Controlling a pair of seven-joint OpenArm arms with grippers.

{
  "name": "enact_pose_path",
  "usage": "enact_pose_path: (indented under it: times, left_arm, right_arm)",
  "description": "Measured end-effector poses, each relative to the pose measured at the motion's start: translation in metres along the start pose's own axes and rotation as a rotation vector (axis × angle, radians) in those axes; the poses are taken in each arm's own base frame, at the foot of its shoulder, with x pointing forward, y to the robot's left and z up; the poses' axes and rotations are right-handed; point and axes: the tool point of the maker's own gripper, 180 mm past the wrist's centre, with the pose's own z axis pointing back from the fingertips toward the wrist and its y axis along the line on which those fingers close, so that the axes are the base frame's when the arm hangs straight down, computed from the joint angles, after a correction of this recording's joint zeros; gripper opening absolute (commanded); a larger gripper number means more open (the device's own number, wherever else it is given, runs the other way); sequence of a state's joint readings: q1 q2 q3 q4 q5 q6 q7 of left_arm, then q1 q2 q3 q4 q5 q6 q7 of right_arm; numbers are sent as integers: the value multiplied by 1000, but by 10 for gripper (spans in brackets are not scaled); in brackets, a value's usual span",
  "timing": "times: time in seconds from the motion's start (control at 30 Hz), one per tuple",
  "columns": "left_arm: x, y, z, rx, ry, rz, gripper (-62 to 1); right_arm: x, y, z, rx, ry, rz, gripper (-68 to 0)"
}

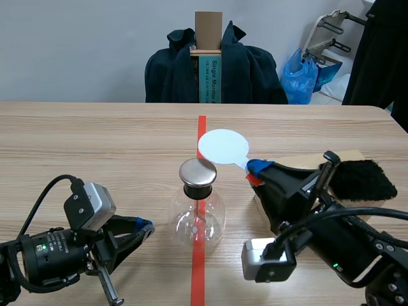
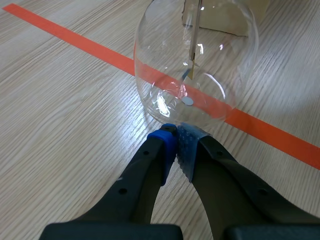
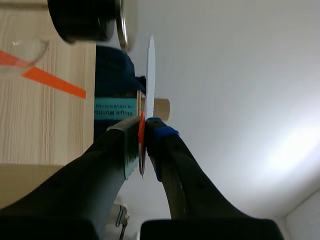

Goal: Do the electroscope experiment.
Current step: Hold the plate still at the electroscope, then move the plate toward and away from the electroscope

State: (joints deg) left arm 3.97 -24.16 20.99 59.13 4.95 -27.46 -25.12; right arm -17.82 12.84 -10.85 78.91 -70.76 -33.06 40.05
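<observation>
The electroscope (image 1: 198, 210) is a round glass flask with a black stopper and a metal cap (image 1: 197, 171), standing on the red tape line mid-table. A thin rod and foil hang inside the electroscope (image 2: 192, 55). My right gripper (image 1: 253, 171) is shut on the red handle of a white disc paddle (image 1: 222, 146), which is held just right of and above the cap. In the right wrist view the paddle (image 3: 149, 75) shows edge-on between my right gripper's (image 3: 144, 127) pads, close to the cap (image 3: 121, 25). My left gripper (image 1: 145, 225) is shut on nothing, its tips (image 2: 176, 134) a little left of the flask, clear of it.
A black fur cloth (image 1: 358, 180) lies on a cardboard sheet (image 1: 306, 167) at the right. Beyond the far table edge a dark jacket hangs over a chair with a box (image 1: 208, 60). A blue bag (image 1: 301, 76) sits at the back right.
</observation>
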Motion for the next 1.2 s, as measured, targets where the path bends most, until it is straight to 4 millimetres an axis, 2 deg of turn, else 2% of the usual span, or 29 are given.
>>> enact_pose_path:
  times: [0.13,0.3,0.43,0.6,0.67,0.93,1.2]
  left_arm:
    - [0,0,0,0,0,0,-579]
    - [0,0,0,0,0,0,-579]
    - [0,0,0,0,0,0,-579]
    - [0,0,0,0,0,0,-579]
    - [0,0,0,0,0,0,-579]
    - [0,0,0,0,0,0,-579]
    - [0,0,0,0,-1,0,-579]
  right_arm:
    - [-24,0,2,0,134,-1,-669]
    - [-44,0,5,-1,245,-1,-669]
    - [-52,0,8,0,291,-1,-669]
    - [-51,0,7,0,289,-1,-669]
    - [-47,0,6,-1,262,-1,-669]
    - [-6,1,0,4,33,6,-669]
    - [33,-1,3,-7,-186,16,-669]
